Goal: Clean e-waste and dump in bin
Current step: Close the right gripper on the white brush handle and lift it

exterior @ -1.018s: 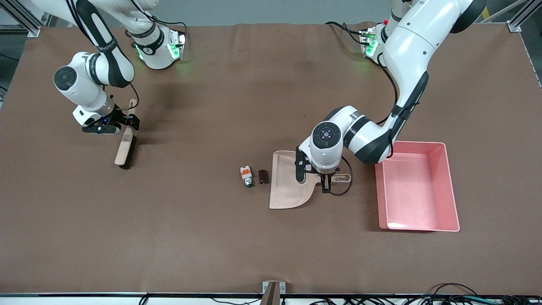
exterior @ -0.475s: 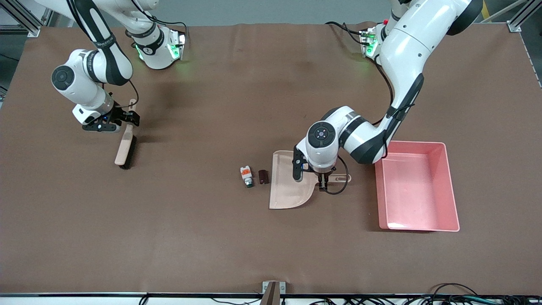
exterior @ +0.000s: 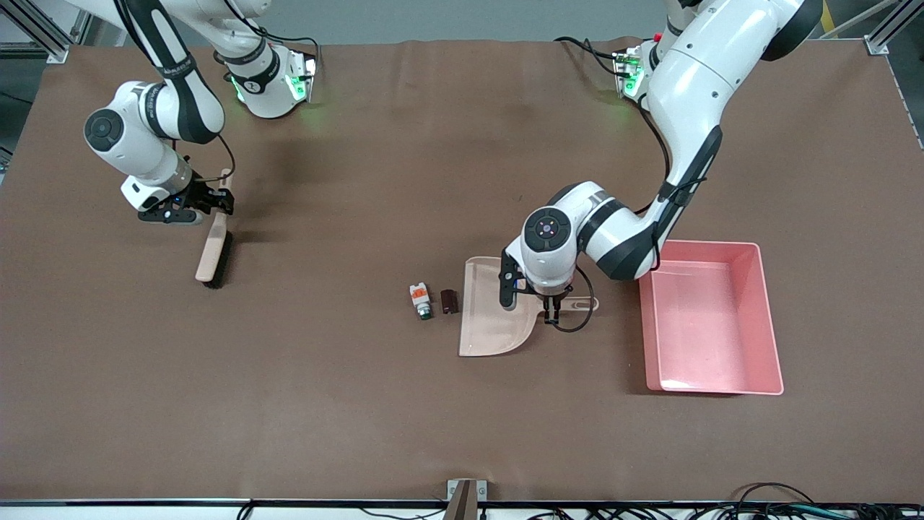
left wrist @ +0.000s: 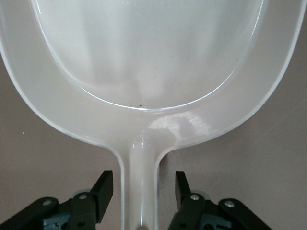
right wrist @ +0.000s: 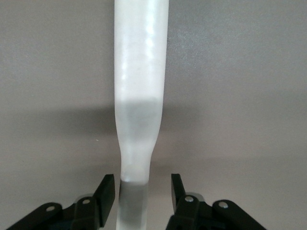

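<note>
Beige dustpan (exterior: 494,318) handle is straddled by the left gripper (left wrist: 144,184), jaws spread, not yet touching; the right gripper (right wrist: 143,188) likewise straddles the brush (exterior: 214,253) handle. Grasping is in hand; both must be pinched next. E-waste (exterior: 433,300) lies mid-table beside the dustpan's mouth, the pink bin (exterior: 772,339) near.

We see both arms bent low—left gripper (exterior: 553,312) and right gripper (exterior: 216,204) point downward, fingers parted.

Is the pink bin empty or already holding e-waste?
Empty: the pink bin shows only bare floor; the white block and dark cylinder lie on the table beside the dustpan.
</note>
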{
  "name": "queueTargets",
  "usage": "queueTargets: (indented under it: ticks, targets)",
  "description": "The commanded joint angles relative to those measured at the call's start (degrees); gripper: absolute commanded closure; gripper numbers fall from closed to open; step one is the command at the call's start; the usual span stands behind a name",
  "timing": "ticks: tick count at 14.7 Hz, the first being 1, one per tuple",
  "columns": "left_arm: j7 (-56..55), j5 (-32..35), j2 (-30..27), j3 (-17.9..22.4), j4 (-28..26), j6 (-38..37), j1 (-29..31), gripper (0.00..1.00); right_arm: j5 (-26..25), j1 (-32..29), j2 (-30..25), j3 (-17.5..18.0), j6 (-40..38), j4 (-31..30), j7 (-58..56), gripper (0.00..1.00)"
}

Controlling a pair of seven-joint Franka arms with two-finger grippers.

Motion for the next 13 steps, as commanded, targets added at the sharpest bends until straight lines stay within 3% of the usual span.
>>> queueTargets:
  ticks: [1,5,13]
  targets:
    - [-0.1,1.2,0.6,0.1,1.1,-0.2,-0.8,0.43,0.9,0.4,-1.7,0.2,0.2,-1.6,0.5,0.45]
    - [-0.1,1.1,1.3,0.1,1.1,-0.1,-0.8,0.43,0.9,0.4,-1.6,0.2,0.2,-1.6,0.5,0.52]
    - [-0.1,1.2,1.7,0.2,1.2,-0.2,-1.1,0.57,1.4,1.0,-1.4,0.2,0.5,-1.6,0.5,0.54]
